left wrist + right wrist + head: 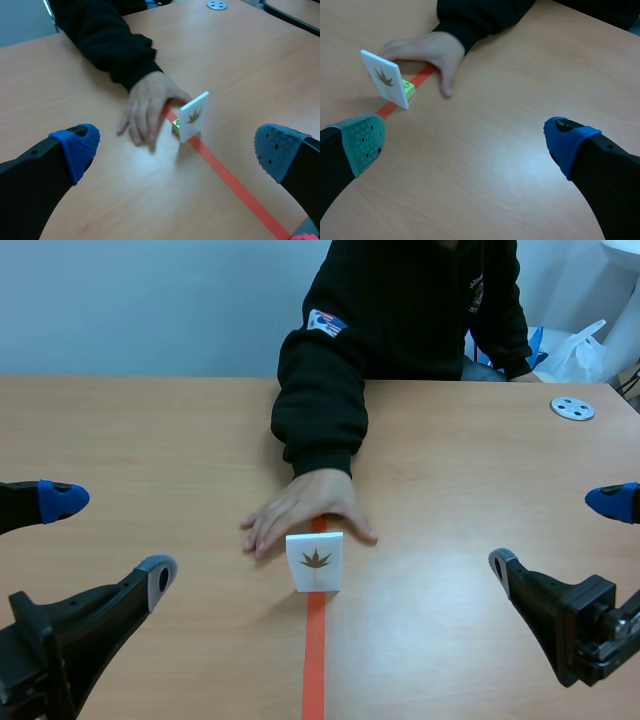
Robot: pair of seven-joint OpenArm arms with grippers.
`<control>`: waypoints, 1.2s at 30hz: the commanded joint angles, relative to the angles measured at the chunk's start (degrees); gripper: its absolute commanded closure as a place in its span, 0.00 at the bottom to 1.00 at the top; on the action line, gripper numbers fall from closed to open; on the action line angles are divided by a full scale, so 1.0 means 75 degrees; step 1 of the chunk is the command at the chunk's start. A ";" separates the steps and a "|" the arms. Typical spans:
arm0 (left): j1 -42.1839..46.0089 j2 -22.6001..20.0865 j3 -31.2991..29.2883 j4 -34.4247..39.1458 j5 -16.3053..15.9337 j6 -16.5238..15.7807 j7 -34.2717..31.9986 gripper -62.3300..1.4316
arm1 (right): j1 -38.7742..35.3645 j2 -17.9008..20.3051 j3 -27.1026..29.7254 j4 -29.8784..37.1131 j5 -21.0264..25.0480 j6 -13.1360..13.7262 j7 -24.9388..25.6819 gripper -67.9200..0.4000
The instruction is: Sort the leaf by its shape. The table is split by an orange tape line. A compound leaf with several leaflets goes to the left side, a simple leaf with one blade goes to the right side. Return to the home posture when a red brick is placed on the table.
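White leaf-picture card (pixel 315 562) stands on the orange tape line (pixel 315 665), a person's hand (pixel 305 512) behind it. Left gripper (pixel 110 540) and right gripper (pixel 557 535) hang with fingers spread (nothing held); grabbing the card likely comes next.

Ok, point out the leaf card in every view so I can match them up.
Scene view: card stands mid-table on the tape, just before the hand.
Left wrist view: card on the tape, beside the hand.
Right wrist view: card on the tape, green base behind it, hand beyond.
Shared landmark: the tape under the card.
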 commanded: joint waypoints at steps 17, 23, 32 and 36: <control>-0.1317 0.0032 0.1142 -0.1361 0.0411 -0.0207 0.0189 0.00 | 0.0090 0.0000 0.0009 0.0146 0.0052 -0.0029 0.0085 0.00; -0.2515 0.0035 0.2081 -0.2696 0.0603 -0.0201 -0.0096 0.00 | 0.0090 -0.0003 0.0009 0.0146 0.0052 -0.0029 0.0085 0.00; -0.4176 0.0323 0.3509 -0.4473 0.1399 -0.0192 -0.1049 0.00 | 0.0090 -0.0003 0.0009 0.0146 0.0052 -0.0029 0.0087 0.00; -0.4800 0.0708 0.4016 -0.5147 0.1606 -0.0079 -0.1244 0.00 | 0.0090 -0.0003 0.0009 0.0146 0.0052 -0.0029 0.0087 0.00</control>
